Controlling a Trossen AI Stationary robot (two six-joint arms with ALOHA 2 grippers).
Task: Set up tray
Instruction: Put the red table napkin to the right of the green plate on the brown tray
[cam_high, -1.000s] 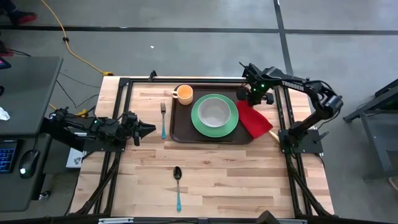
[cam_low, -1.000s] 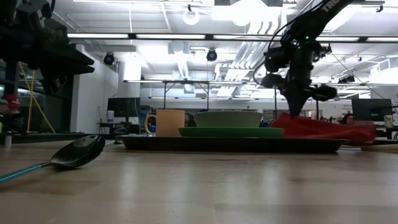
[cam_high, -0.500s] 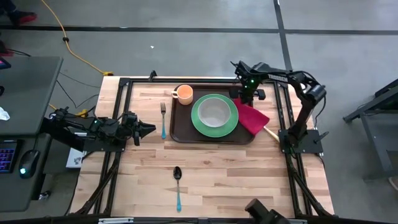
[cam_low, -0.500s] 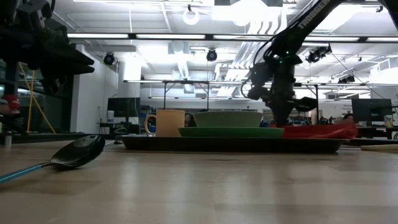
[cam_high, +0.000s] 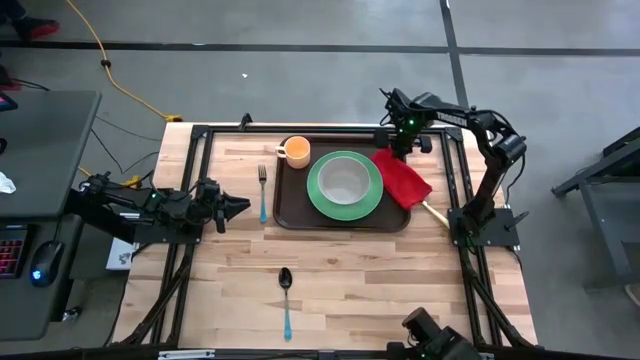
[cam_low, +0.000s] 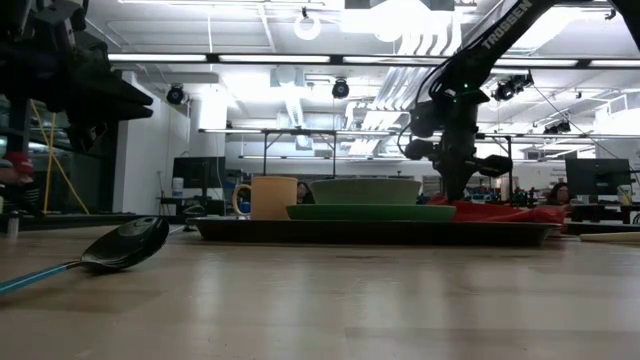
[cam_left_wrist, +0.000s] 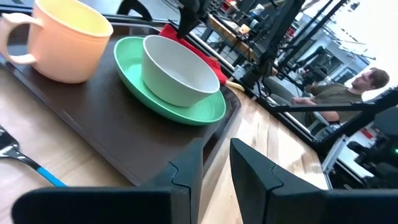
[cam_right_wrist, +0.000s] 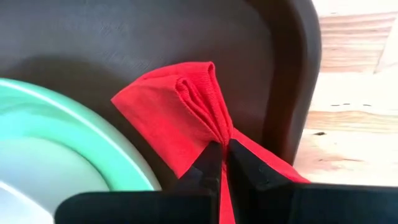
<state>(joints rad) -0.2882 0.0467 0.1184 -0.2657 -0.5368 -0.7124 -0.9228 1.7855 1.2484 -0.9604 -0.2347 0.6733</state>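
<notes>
- Both arms are dark, near-black, built of slim jointed segments.
- The right arm (cam_high: 487, 150) carries white "TROSSEN" lettering along its upper link and a small green light near the wrist.
- The left arm (cam_high: 150, 205) is blocky, with cables trailing from its base end.
- The left gripper (cam_left_wrist: 214, 171) has two angular matte-black fingers with stepped, chamfered edges.
- The right gripper (cam_right_wrist: 222, 163) tapers into two narrow dark jaws.

Light wooden plank table (cam_high: 340, 275), dark brown tray (cam_high: 293, 205) resting at its far middle, blue-handled fork (cam_high: 262, 192) just left of the tray, blue-handled spoon (cam_high: 286, 300) nearer the front edge, well apart
</notes>
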